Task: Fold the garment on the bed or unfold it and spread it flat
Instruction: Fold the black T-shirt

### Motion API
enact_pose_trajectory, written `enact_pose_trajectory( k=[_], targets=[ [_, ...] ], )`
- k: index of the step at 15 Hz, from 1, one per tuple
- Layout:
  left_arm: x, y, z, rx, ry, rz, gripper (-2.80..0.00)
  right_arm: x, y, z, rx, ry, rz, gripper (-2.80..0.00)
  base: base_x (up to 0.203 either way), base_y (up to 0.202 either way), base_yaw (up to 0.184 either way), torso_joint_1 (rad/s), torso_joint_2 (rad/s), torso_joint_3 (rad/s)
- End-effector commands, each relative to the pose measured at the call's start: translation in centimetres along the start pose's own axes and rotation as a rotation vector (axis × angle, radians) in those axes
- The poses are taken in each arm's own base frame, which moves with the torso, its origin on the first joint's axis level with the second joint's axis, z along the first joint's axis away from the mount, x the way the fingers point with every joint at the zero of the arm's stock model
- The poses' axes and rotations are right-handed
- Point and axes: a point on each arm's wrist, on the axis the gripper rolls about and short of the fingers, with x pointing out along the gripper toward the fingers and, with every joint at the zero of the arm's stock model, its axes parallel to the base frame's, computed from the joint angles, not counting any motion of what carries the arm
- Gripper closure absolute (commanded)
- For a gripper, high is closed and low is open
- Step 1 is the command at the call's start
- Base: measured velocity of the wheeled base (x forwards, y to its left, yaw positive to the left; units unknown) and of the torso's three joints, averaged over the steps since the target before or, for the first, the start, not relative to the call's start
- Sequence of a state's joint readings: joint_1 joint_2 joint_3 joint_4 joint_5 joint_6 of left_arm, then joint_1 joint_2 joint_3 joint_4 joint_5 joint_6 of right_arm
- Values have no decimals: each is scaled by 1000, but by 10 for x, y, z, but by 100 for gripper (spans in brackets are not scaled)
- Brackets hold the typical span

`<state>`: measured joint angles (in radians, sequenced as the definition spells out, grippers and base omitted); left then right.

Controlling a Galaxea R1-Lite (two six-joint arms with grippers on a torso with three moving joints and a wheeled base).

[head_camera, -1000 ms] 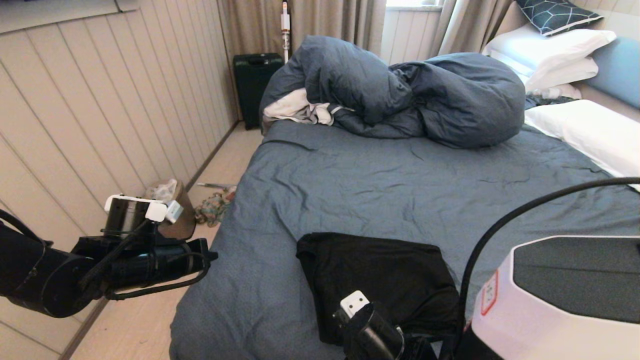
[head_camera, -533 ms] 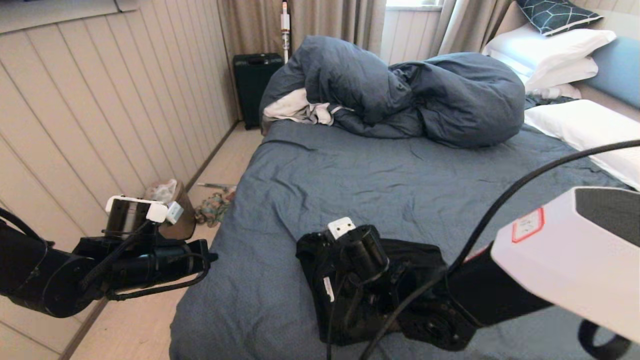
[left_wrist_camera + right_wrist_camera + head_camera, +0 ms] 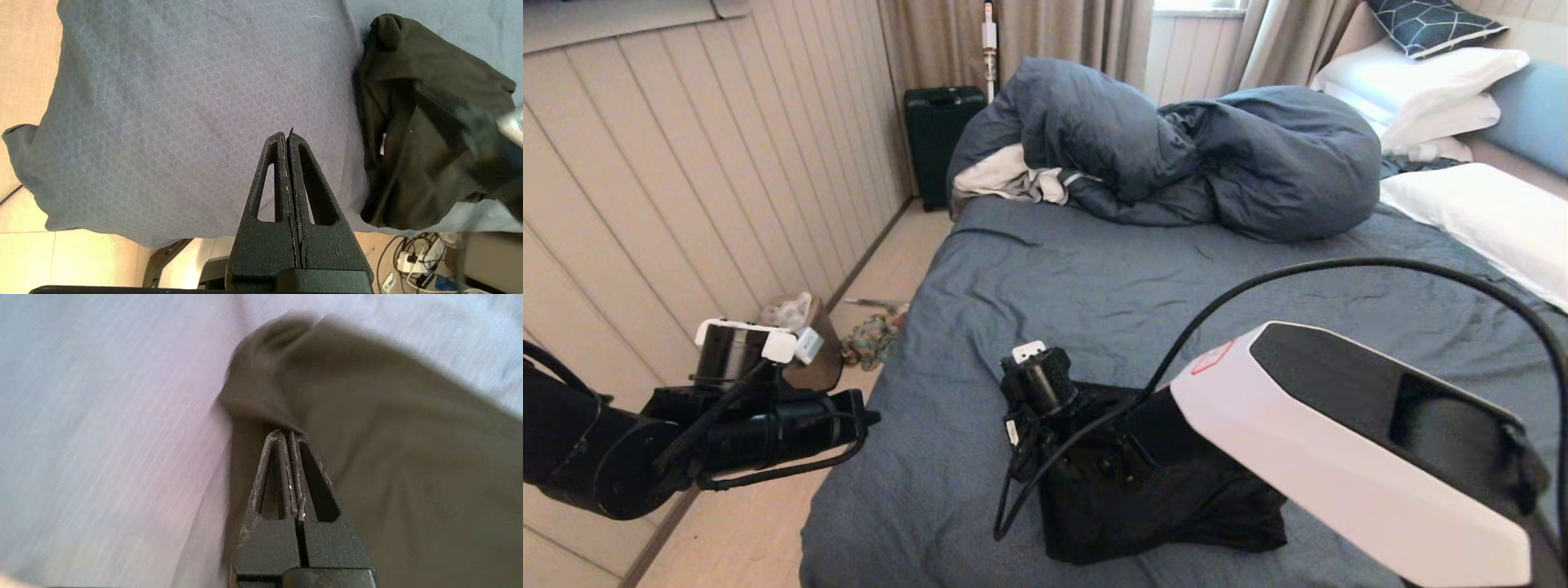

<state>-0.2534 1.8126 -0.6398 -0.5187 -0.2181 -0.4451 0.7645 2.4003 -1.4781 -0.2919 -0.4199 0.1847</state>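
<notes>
The black garment lies folded in a compact pile near the front edge of the bed, on the slate-blue sheet. My right arm reaches across it, wrist over its far left corner. In the right wrist view the right gripper is shut, tips pressed against a bunched fold of the garment. My left gripper hangs shut, its tips just over the bed's left edge. From the left wrist the left gripper shows above the sheet's corner, apart from the garment with its small white tag.
A bulky slate-blue duvet and a white-grey cloth are heaped at the far end of the bed. White pillows lie at the right. A black suitcase, a bin and floor cables flank the bed.
My right arm has swung up from the front edge and leftward across the garment, ending at its far left corner. The left arm has kept still.
</notes>
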Motion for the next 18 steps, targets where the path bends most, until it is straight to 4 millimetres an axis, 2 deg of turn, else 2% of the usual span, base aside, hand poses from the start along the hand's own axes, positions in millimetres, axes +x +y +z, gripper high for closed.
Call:
enact_pose_trajectory(
  k=[1,5,10,13,16,18],
  targets=[
    [0,0,1,-2,-4,-3,0,24,2,-6,9,-1,-34,0,0,0,0,0,0,0],
    [4,-3,-5,5,20,-6,0,25,9,3,11,-33,-31,0,0,0,0,0,0,0],
    [4,-3,-6,6,17,-11,0,36,45,-10,-47,12,12,0,0,0,0,0,0,0],
    [2,-3,-6,7,16,-11,0,34,56,-4,-74,28,28,0,0,0,0,0,0,0],
    [3,-3,-5,7,12,-11,0,18,50,19,-58,3,25,0,0,0,0,0,0,0],
    [-2,-6,-3,11,-5,-19,0,-9,37,38,-38,-22,23,0,0,0,0,0,0,0]
  ],
)
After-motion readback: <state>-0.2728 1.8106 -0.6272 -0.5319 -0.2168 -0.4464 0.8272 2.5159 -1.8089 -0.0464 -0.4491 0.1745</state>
